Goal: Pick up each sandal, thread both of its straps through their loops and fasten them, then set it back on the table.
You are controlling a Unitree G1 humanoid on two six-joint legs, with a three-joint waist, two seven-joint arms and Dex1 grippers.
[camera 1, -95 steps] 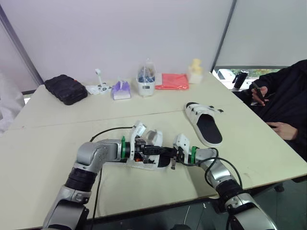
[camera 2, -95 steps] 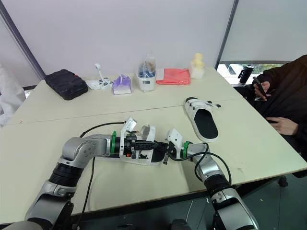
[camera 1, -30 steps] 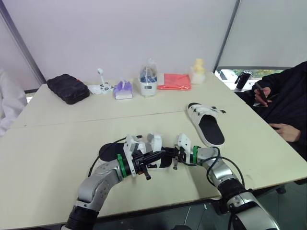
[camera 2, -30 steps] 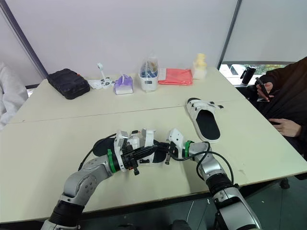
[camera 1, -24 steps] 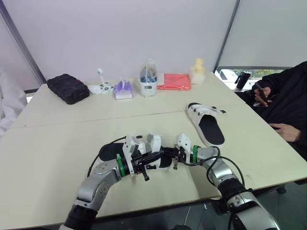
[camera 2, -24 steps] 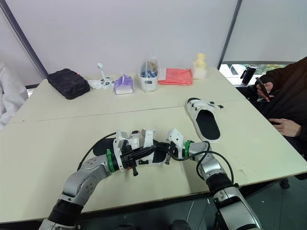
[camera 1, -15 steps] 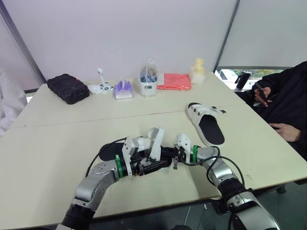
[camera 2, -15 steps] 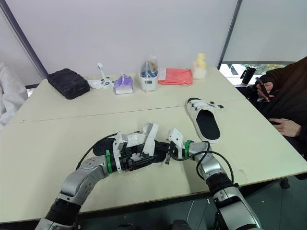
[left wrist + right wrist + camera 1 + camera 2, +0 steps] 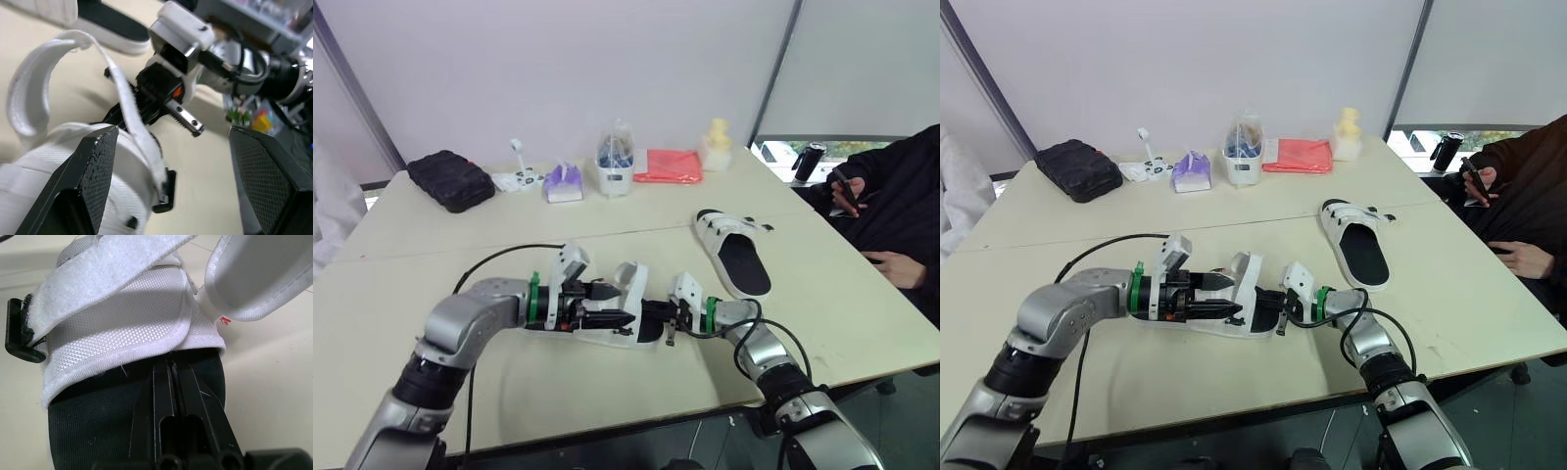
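Observation:
One white sandal with a black footbed (image 9: 607, 331) lies near the table's front edge between both grippers. Its loose strap (image 9: 632, 282) stands up in a curl, seen as a white loop (image 9: 46, 83) in the left wrist view. My left gripper (image 9: 619, 304) reaches in from the left just over the sandal's white upper (image 9: 73, 156), open, with wide black fingers (image 9: 95, 181) on either side of the strap and apart from it. My right gripper (image 9: 658, 315) comes from the right, shut, with its tips (image 9: 168, 367) lying on the footbed under the upper. The second sandal (image 9: 734, 250) rests at the right.
Along the table's far side sit a black pouch (image 9: 448, 179), a purple tissue pack (image 9: 561, 183), a clear container (image 9: 613, 162), a red cloth (image 9: 666, 166) and a yellow item (image 9: 713, 145). A person in black (image 9: 901, 215) sits at the right edge. A black cable (image 9: 499, 255) arcs from my left arm.
My left gripper has opened from shut. The left arm has swung out to the left and now reaches in level over the sandal. The strap still stands curled. The right gripper has held still.

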